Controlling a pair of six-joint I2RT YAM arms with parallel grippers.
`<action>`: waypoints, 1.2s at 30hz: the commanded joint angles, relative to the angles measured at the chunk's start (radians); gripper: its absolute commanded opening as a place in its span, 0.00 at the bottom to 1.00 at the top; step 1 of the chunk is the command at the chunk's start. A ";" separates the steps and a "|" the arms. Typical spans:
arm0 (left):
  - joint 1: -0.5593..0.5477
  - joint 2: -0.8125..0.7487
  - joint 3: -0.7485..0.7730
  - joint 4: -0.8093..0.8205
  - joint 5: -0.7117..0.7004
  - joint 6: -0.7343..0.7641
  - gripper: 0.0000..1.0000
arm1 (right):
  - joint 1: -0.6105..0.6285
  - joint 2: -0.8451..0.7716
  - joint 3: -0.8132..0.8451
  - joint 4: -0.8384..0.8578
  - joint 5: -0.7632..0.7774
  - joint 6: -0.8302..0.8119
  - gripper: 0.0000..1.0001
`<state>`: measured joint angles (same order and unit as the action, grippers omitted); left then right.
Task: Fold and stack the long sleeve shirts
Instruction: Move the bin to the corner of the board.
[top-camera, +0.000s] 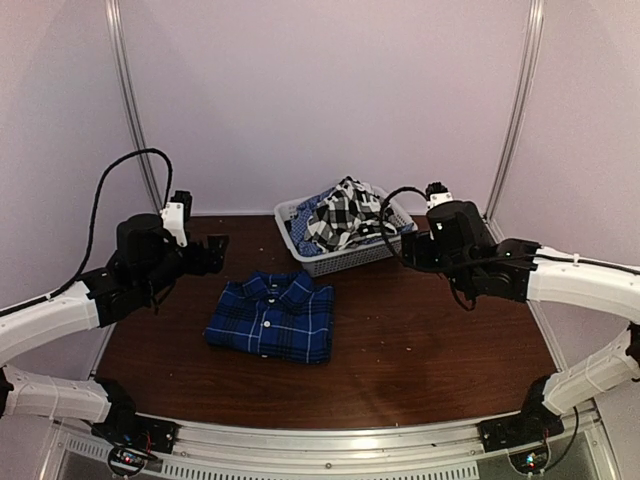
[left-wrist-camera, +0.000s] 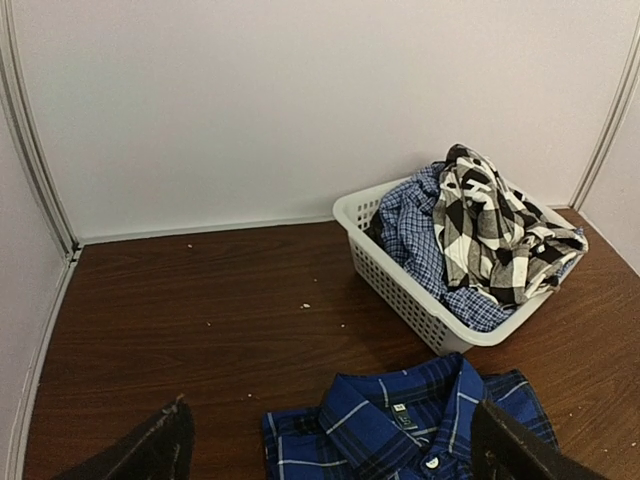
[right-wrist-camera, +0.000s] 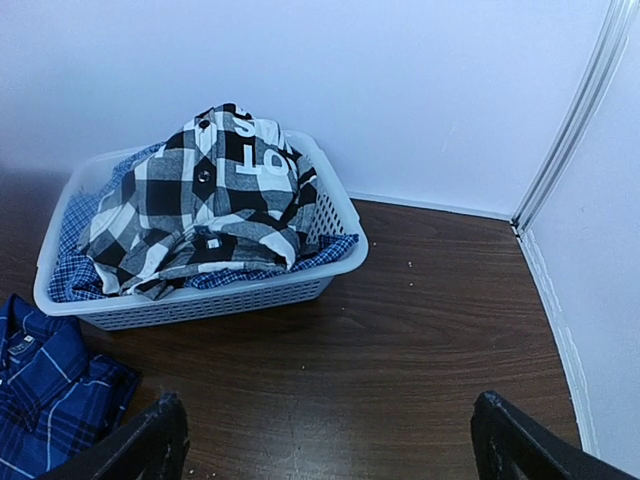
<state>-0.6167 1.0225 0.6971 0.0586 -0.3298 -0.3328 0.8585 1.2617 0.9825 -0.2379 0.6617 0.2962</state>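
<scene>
**Top external view.** The blue plaid shirt (top-camera: 270, 318) lies folded flat on the counter (top-camera: 430, 345), collar toward the back wall, left of centre. Behind it and to the right stands a white basket (top-camera: 345, 262). The basket holds the black-and-white checked shirt (top-camera: 345, 215), crumpled on top of a fine-checked blue cloth (top-camera: 305, 218). The left pincer (top-camera: 208, 252) hangs above the counter to the left of the folded shirt, apart from it. The right pincer (top-camera: 402, 245) hangs just beside the right end of the basket. Whether it touches the basket cannot be told here.

**Left wrist view.** Both fingers (left-wrist-camera: 150, 452) show at the bottom corners, spread to full width with nothing between them. The collar and top button of the blue plaid shirt lie below, between the fingers. The basket stands beyond, to the right, with both cloths heaped over its rim.

**Right wrist view.** Both fingers (right-wrist-camera: 140, 445) stand fully apart and grip nothing; bare counter lies between them. The basket sits ahead to the left. White lettering shows on the black-and-white checked shirt. A corner of the blue plaid shirt shows at the lower left, on the counter, near the basket.
</scene>
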 joint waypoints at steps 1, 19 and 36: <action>0.005 0.001 -0.008 0.036 0.017 -0.009 0.98 | -0.007 0.054 0.062 -0.011 0.051 -0.017 1.00; 0.005 0.017 0.008 0.023 0.089 -0.031 0.98 | -0.448 0.513 0.477 0.030 -0.486 -0.030 0.92; -0.003 0.061 -0.039 0.008 0.194 -0.067 0.97 | -0.544 0.971 0.895 -0.075 -0.637 -0.031 0.80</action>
<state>-0.6167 1.0538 0.6823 0.0444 -0.1967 -0.3763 0.3435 2.1891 1.8126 -0.2802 0.0711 0.2676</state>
